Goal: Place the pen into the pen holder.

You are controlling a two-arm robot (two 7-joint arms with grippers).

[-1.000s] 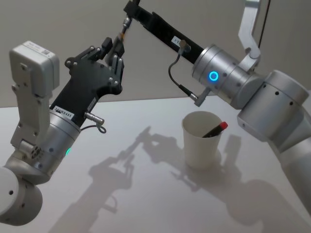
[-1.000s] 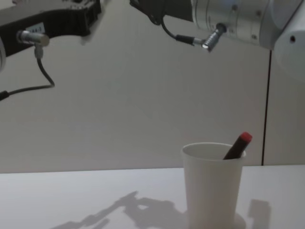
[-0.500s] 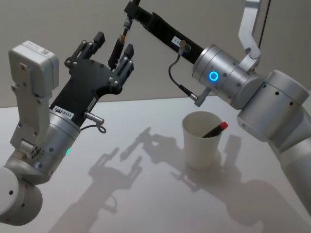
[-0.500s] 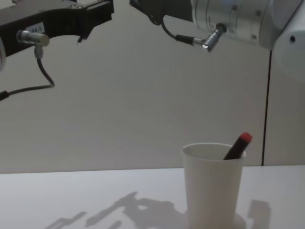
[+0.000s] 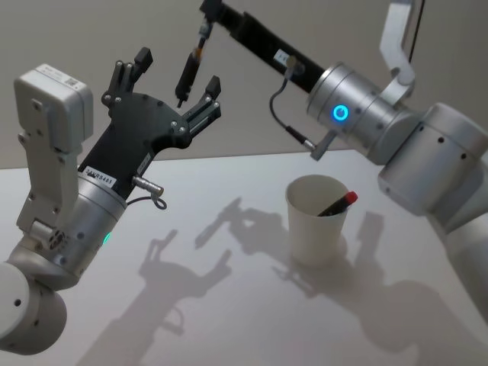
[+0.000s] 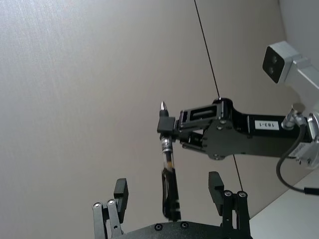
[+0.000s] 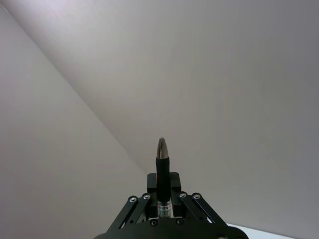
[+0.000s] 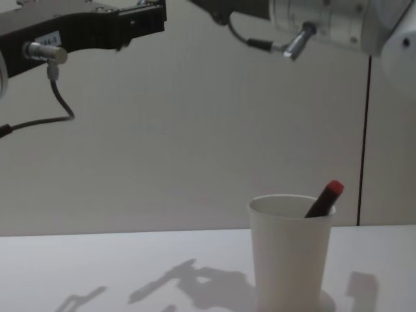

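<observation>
Head view: right end effector (image 5: 203, 29), raised high, clamps the pen (image 5: 187, 72) near its tip. Left end effector (image 5: 177, 70), spread wide and empty, flanks the pen. Cup (image 5: 314, 221), near the desk's (image 5: 229, 313) far edge, holds a red-capped pen (image 5: 339, 203). Right end effector's label (image 6: 264, 124) reads 103-1.

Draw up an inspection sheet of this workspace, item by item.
Surface: white table, carrying the pen holder.
Job's things: white pen holder upright; black pen held in the air.
Clutter: red-tipped pen leaning inside the holder.
Hands: right hand shut on the black pen's upper part; left hand open, fingers either side of it, apart.
Cables: left wrist cable and right wrist cable, short loops.
Surroundings: plain wall, thin dark seam.
</observation>
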